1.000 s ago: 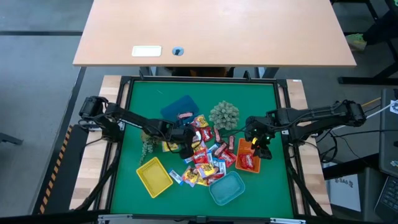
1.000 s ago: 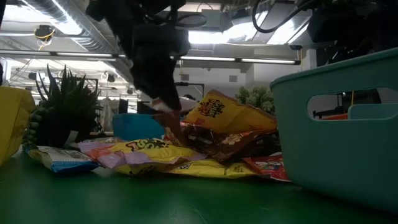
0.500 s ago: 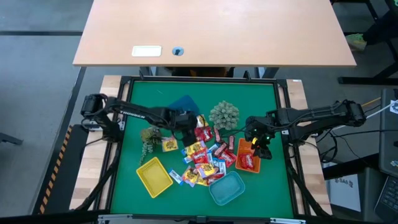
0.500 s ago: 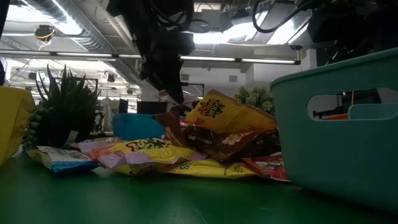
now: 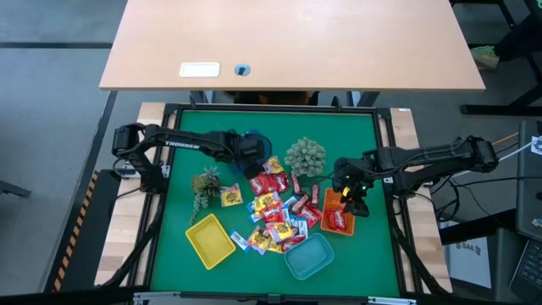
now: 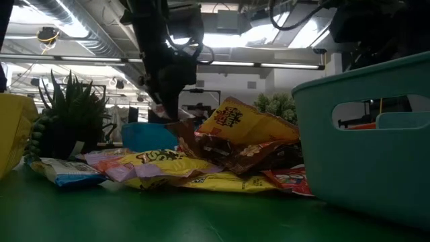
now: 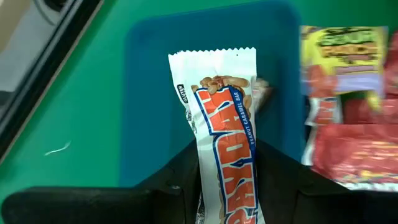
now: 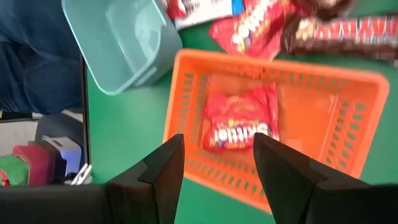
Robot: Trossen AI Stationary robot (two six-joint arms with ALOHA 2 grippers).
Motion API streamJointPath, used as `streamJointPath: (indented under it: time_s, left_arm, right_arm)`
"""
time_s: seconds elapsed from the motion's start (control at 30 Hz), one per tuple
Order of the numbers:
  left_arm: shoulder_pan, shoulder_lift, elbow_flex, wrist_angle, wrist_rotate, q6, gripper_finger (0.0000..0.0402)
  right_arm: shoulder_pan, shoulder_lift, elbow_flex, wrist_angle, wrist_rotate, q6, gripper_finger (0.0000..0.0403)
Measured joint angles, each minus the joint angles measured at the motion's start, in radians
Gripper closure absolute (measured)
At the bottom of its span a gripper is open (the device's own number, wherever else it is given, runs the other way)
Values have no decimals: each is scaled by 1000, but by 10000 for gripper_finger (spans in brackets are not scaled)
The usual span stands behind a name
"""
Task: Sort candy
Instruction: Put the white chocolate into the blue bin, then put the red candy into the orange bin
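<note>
We saw the candy heaped mid-table, shiny red and yellow; one white-and-blue bar hung lengthwise above the far-left blue tray.

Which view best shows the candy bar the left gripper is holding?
The left wrist view: the white PayDay bar fills it, clamped over the blue tray. High view hides it under the left gripper; low view shows a scrap.

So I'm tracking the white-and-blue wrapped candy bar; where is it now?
In the left wrist view the white-and-blue wrapped candy bar sits clamped in the left gripper, over the blue plastic tray beside the candy pile.
</note>
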Motion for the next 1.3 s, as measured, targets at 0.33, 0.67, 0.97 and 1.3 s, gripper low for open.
streamJointPath:
  time_s: [0.33,0.67,0.97,1.3]
  left_arm:
    - [23,0,0,0,-1,-1,285]
    - [23,0,0,3,-3,-2,249]
    - [14,0,0,20,17,-8,245]
    - [-50,0,0,151,34,45,245]
  right_arm:
    - [0,0,0,283,0,-1,210]
    - [0,0,0,444,0,-1,210]
    - [0,0,0,480,69,-19,210]
    - [0,0,0,553,108,-42,210]
